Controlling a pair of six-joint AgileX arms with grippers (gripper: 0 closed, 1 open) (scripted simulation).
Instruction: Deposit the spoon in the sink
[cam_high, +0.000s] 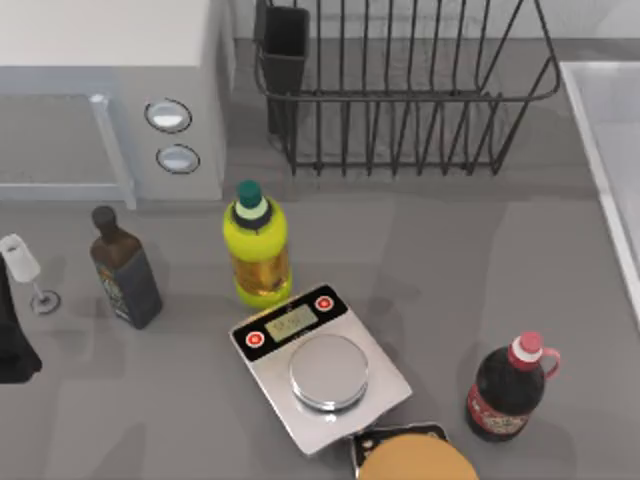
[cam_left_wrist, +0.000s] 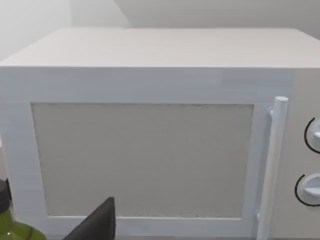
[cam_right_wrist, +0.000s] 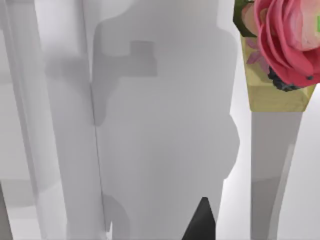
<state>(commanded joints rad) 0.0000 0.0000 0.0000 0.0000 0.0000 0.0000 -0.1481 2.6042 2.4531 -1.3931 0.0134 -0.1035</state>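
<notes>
Gripper state, both arms: cannot tell. Left arm parked beside microwave. Sink holds no spoon; deposit apparently pending.

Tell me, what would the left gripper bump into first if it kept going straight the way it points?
Most likely the microwave. The left wrist view looks square at its door, with the handle and knobs to one side. How far off it is, I can't judge.

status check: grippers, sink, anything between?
Left arm parked at table's left edge, facing the microwave. Sink at right edge, rim in view. Dish rack and red-capped bottle stand nearby.
</notes>
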